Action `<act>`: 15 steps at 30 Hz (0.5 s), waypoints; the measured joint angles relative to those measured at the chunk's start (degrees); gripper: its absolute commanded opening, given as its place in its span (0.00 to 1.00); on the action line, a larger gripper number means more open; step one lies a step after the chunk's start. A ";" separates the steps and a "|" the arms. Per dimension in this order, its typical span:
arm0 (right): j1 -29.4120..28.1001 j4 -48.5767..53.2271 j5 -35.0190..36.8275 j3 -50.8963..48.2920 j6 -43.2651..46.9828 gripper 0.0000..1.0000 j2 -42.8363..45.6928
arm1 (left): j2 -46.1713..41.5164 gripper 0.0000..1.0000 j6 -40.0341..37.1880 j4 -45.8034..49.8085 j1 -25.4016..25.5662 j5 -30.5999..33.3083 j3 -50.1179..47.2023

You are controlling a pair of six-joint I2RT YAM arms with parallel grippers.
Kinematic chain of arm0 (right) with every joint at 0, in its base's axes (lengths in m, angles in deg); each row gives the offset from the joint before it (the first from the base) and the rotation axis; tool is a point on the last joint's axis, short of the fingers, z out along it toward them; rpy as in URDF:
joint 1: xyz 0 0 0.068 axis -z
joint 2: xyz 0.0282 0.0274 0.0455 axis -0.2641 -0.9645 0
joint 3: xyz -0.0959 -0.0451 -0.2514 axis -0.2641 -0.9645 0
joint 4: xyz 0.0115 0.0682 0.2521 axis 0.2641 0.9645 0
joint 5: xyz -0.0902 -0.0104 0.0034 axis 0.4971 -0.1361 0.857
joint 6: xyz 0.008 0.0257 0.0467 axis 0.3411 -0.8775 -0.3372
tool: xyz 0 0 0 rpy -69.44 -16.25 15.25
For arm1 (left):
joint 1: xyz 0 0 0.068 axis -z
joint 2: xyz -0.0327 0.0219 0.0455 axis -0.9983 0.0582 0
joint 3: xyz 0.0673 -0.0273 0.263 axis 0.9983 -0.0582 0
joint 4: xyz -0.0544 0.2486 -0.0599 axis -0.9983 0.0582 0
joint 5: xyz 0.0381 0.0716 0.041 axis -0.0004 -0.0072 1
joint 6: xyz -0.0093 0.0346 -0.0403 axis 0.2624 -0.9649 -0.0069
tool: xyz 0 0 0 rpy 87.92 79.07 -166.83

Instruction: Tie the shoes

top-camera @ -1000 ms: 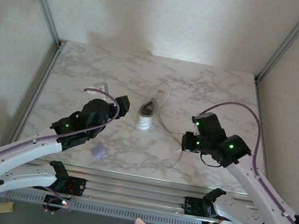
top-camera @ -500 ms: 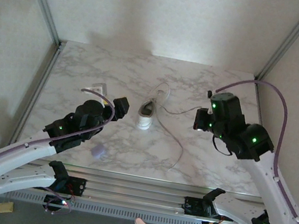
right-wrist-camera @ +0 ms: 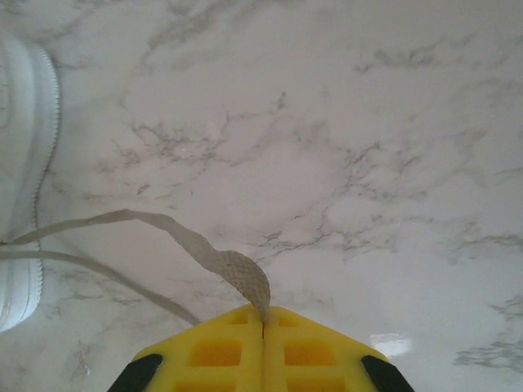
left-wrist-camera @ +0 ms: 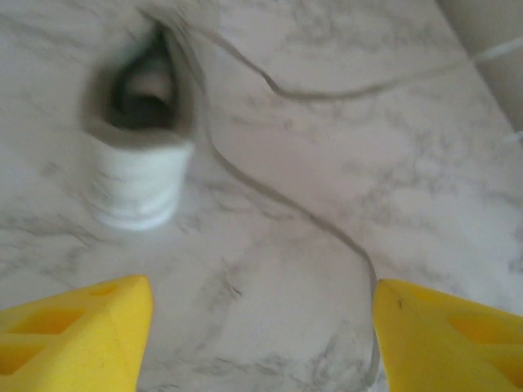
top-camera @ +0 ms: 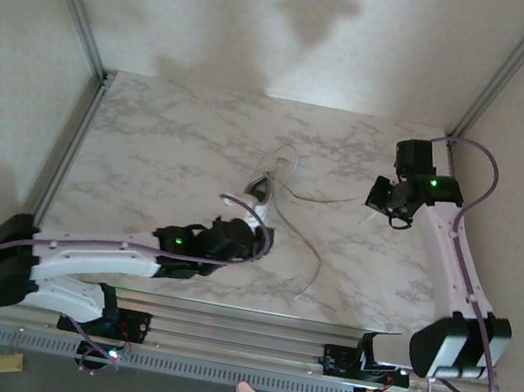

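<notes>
The small white sneaker (top-camera: 262, 186) lies at the table's middle, its heel opening facing my left wrist camera as a blurred white shoe (left-wrist-camera: 137, 167). My left gripper (top-camera: 260, 236) hovers just in front of it, open (left-wrist-camera: 261, 335), with bare marble between the yellow fingertips (left-wrist-camera: 78, 335). One loose lace (top-camera: 309, 253) trails toward the front edge and passes the right fingertip (left-wrist-camera: 327, 233). My right gripper (top-camera: 376, 198) sits at the back right, shut (right-wrist-camera: 263, 317) on the end of the other lace (right-wrist-camera: 216, 260), which stretches from the sneaker (right-wrist-camera: 23, 163) across the table (top-camera: 322, 199).
The marble table (top-camera: 182, 131) is boxed in by walls at the back and both sides, with aluminium posts (top-camera: 81, 12) at the corners. My left arm (top-camera: 99, 254) lies across the front left of the table. A metal rail (top-camera: 237, 339) runs along the near edge.
My left arm has swung right and now sits in front of the sneaker. My right gripper has pulled back and to the right, drawing one lace out across the table.
</notes>
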 measured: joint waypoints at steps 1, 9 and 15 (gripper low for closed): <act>1.36 -0.92 -1.73 -1.03 -0.22 0.00 -0.81 | 2.49 0.68 0.35 -0.15 0.81 -0.28 1.25; 9.75 -7.63 -13.49 -8.83 -1.75 0.00 -3.87 | 24.35 0.66 1.81 -0.61 4.52 -5.84 16.06; 10.36 -9.73 -15.10 -11.43 -2.12 0.00 -3.98 | 34.88 0.62 2.19 1.01 6.45 -9.22 24.35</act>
